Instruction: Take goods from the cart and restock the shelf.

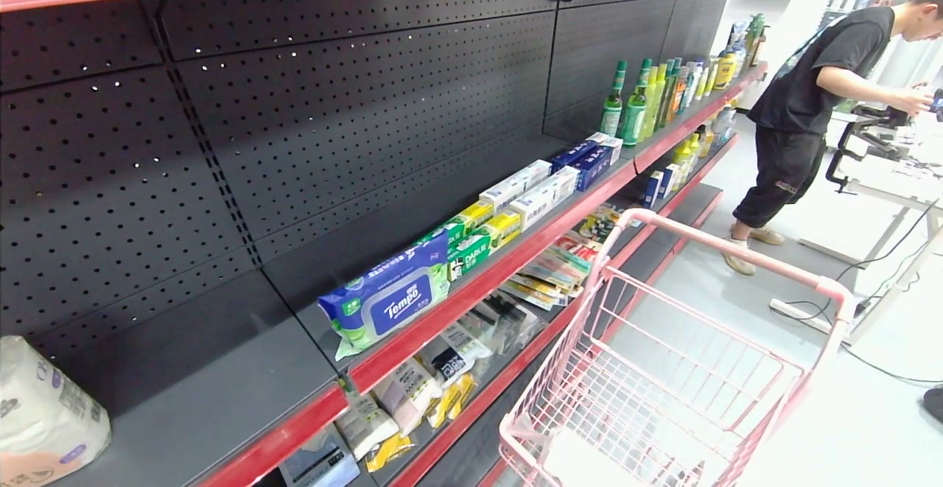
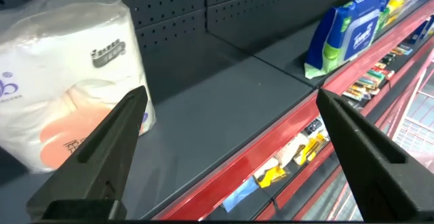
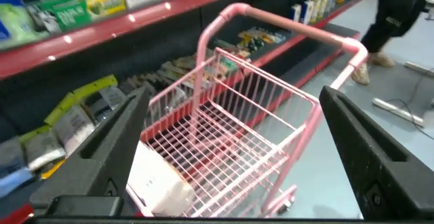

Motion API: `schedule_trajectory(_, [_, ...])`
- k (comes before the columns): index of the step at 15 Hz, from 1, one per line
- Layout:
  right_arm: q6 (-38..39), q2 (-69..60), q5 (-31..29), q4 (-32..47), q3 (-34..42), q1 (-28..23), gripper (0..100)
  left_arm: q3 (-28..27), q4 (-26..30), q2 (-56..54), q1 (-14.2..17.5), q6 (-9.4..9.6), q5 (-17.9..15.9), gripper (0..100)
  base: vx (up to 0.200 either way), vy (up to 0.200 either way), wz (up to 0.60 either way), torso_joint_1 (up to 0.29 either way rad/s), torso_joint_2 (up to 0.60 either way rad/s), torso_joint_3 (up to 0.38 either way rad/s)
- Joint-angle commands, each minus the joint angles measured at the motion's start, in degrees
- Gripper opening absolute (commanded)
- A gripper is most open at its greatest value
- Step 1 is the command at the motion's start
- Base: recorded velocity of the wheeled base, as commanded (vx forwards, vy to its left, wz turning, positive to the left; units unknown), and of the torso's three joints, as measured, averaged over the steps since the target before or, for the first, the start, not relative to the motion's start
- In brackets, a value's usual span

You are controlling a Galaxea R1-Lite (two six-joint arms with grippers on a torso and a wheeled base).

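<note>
A tissue pack (image 2: 68, 75) is shelved beside the spread left end effector (image 2: 230, 98), while the spread right end effector (image 3: 235, 95) hangs over the cart (image 3: 237, 10), where apparently one white pack (image 3: 159, 183) is left.

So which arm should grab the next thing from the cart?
Probably right: the right gripper hangs open above the cart, over the white pack inside. The left gripper is at the shelf, beside the toilet rolls.

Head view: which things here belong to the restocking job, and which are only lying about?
Job: pink cart, white pack in it, shelf, paper roll pack, left pincer, right pincer.
Lying about: wipes pack, toothpaste boxes, green bottles.
</note>
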Motion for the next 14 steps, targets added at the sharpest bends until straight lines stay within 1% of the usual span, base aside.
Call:
schedule_trajectory(1, [9.9,32.9,-1.5,0.5,-31.7,0.9,100,0.0,0.0,0.1,-0.1,-0.03,0.0,100,0.0,0.0,0.0,0.0,0.0,0.0])
schedule_trajectory(2, [8.5,40.1,-5.0,0.7,-33.5,0.5,100,0.0,0.0,0.1,-0.1,0.06,0.0,100,0.0,0.0,0.0,0.0,0.0,0.0])
schedule_trajectory(3, [6.3,45.2,-5.8,0.3,-32.3,0.1,100,0.0,0.0,0.1,-0.1,0.06,-0.2,100,0.0,0.0,0.0,0.0,0.0,0.0])
schedule_trajectory(5, [6.5,57.8,-5.6,0.0,-28.5,-1.3,100,0.0,0.0,0.1,-0.1,0.06,-0.2,100,0.0,0.0,0.0,0.0,0.0,0.0])
schedule_trajectory(6, [5.1,62.0,-5.4,0.0,-25.5,-0.6,100,0.0,0.0,0.1,-0.1,0.06,-0.2,100,0.0,0.0,0.0,0.0,0.0,0.0])
schedule_trajectory(7, [2.5,65.7,-4.5,-0.2,-23.8,0.8,100,0.0,0.0,0.1,-0.1,0.15,-0.2,100,0.0,0.0,0.0,0.0,0.0,0.0])
schedule_trajectory(9, [0.1,74.8,0.9,-0.2,-23.5,1.6,100,0.1,0.0,0.1,-0.1,0.06,-0.2,100,0.0,0.0,0.0,0.0,0.0,0.0])
schedule_trajectory(11, [-6.9,81.0,4.7,-1.2,-24.3,3.3,100,0.0,0.0,0.1,-0.1,-0.03,-0.2,100,0.0,0.0,0.0,0.0,0.0,0.0])
schedule_trajectory(12, [-8.7,82.5,5.1,-1.7,-24.4,3.8,100,0.0,0.0,0.1,-0.1,-0.03,-0.2,100,0.0,0.0,0.0,0.0,0.0,0.0])
schedule_trajectory(13, [-12.3,85.0,5.4,-2.4,-24.4,6.5,100,0.0,0.0,0.1,-0.1,-0.03,-0.2,100,0.0,0.0,0.0,0.0,0.0,0.0])
schedule_trajectory(14, [-12.9,86.0,5.4,-2.4,-24.6,8.1,100,0.0,0.0,0.1,-0.1,-0.03,-0.2,100,0.0,0.0,0.0,0.0,0.0,0.0])
